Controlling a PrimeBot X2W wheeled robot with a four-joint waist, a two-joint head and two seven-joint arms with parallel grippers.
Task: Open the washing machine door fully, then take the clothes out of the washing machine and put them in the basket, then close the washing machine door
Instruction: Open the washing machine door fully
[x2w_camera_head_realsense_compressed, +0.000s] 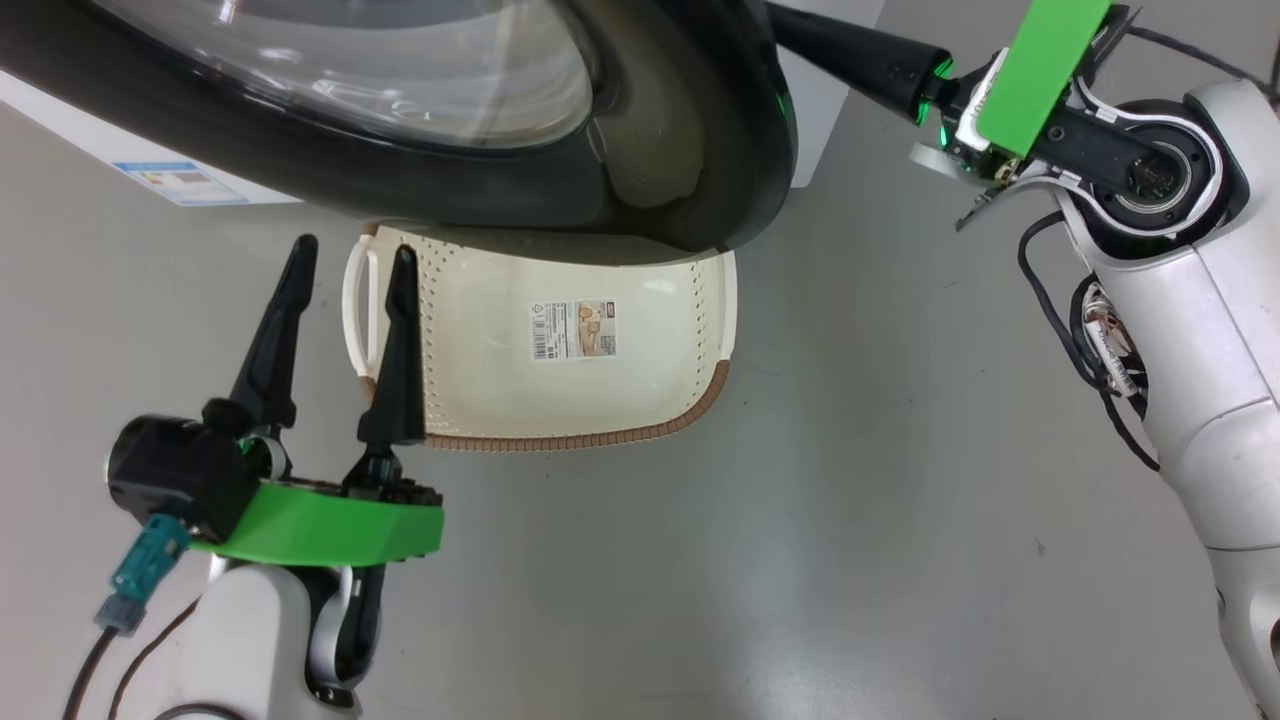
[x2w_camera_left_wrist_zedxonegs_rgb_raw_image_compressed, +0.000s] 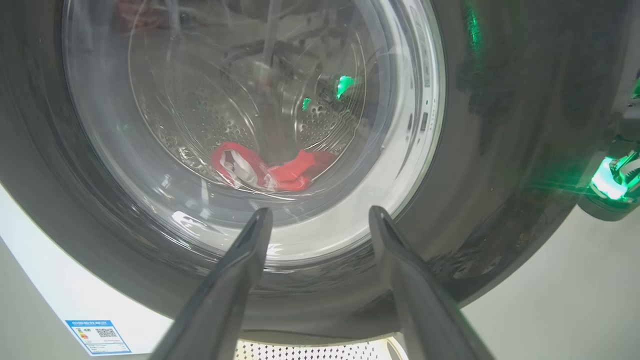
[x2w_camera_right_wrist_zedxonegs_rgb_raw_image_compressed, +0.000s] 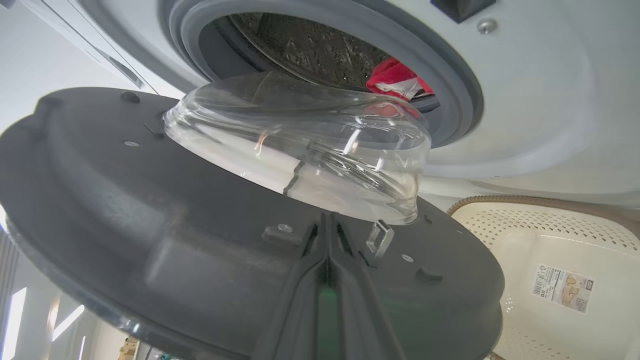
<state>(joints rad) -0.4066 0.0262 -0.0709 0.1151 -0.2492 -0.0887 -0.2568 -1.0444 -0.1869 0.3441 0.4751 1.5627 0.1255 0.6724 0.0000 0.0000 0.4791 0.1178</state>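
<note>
Clothes (x2w_camera_right_wrist_zedxonegs_rgb_raw_image_compressed: 395, 80), red with white, lie low in the drum (x2w_camera_right_wrist_zedxonegs_rgb_raw_image_compressed: 310, 50) of the washing machine (x2w_camera_right_wrist_zedxonegs_rgb_raw_image_compressed: 525, 100). The washing machine door (x2w_camera_right_wrist_zedxonegs_rgb_raw_image_compressed: 150, 200) stands partly open above the basket (x2w_camera_head_realsense_compressed: 560, 440) on the floor (x2w_camera_head_realsense_compressed: 850, 500). My right gripper (x2w_camera_right_wrist_zedxonegs_rgb_raw_image_compressed: 327, 220) is pressed together, tips at the door's inner face beside its latch hook (x2w_camera_right_wrist_zedxonegs_rgb_raw_image_compressed: 380, 237). My left gripper (x2w_camera_head_realsense_compressed: 354, 252) is spread wide over the basket's handle end.

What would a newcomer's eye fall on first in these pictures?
The big black-rimmed door stands partly open above the cream basket on the floor. Red clothes lie inside the steel drum behind it. The left gripper is open beside the basket.
</note>
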